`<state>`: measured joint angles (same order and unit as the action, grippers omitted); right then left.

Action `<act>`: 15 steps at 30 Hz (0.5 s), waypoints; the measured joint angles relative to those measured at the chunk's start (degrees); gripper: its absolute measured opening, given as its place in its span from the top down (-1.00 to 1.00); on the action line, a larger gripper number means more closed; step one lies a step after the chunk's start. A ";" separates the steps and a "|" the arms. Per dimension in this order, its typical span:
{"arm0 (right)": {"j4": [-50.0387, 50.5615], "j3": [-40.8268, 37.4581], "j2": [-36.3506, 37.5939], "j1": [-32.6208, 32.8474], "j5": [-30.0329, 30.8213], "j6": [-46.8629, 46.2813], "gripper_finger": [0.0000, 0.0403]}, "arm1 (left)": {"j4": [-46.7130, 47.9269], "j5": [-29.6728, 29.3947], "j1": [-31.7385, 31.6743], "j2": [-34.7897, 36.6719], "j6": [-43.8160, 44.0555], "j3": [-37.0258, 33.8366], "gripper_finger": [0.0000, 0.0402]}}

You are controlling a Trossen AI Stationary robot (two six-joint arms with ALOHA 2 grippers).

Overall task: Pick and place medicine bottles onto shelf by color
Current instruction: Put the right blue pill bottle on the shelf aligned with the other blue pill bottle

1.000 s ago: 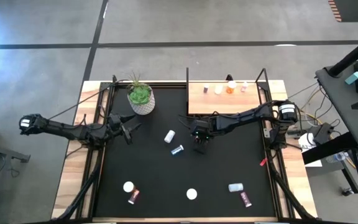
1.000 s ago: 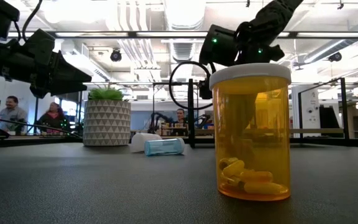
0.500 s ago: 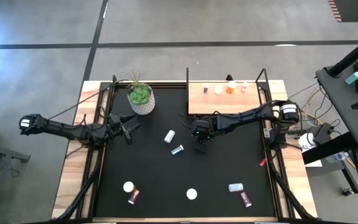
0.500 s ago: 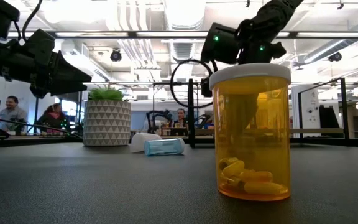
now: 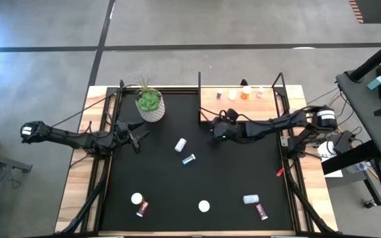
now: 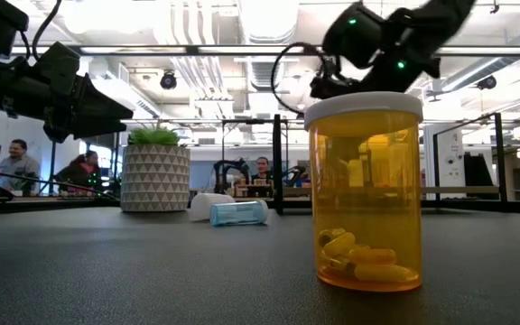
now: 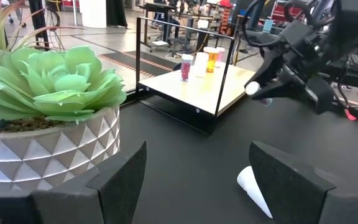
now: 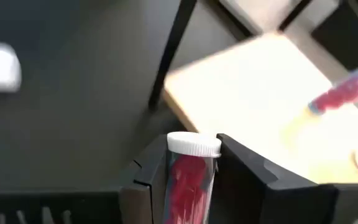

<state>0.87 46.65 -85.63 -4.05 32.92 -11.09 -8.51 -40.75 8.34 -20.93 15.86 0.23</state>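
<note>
My right gripper [image 8: 188,158] is shut on a pink medicine bottle [image 8: 190,180] with a white cap. In the high view it hangs above the mat by the shelf's near left corner [image 5: 215,125]. The light-wood shelf [image 5: 240,107] carries several small bottles along its far edge [image 5: 245,93]. More bottles lie loose on the black mat: a white one [image 5: 180,145], a blue one [image 5: 188,158] and others near the front. My left gripper [image 7: 194,180] stands open beside the plant pot [image 5: 150,106], holding nothing. My right gripper pinches the pink bottle's side walls [image 8: 174,177] between its two fingers. The bottle lies along the fingers, and its white cap [image 8: 194,144] sticks out past the fingertips. The fingers slant downward toward the shelf. The bottle is lifted clear of the mat.
An orange bottle [image 6: 364,190] stands upright close to the low camera. Blue and pink [image 5: 262,211] bottles lie near the front edge, two more at front left [image 5: 137,202]. Thin black posts [image 5: 199,99] rise at the shelf's ends.
My right gripper has risen from the middle of the mat and gone toward the far right, to the shelf's near left corner. It has tipped from pointing steeply down to a shallower slant. The pink bottle has come up with it.
</note>
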 joint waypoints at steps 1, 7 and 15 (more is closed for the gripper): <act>-4.32 -1.92 0.44 -0.22 0.07 0.31 0.42 | 0.00 -0.01 -0.01 0.00 0.00 0.02 -0.34; -32.74 -12.29 0.32 -1.95 1.54 3.64 0.43 | 0.01 0.00 0.00 -0.02 0.00 0.00 -0.34; -64.92 -22.61 -3.73 -3.31 5.51 6.65 0.43 | 0.02 -0.01 -0.01 0.02 0.00 0.02 -0.34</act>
<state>-64.05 24.04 -89.36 -7.35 38.43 -4.44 -8.49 -40.77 8.33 -20.91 15.86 0.25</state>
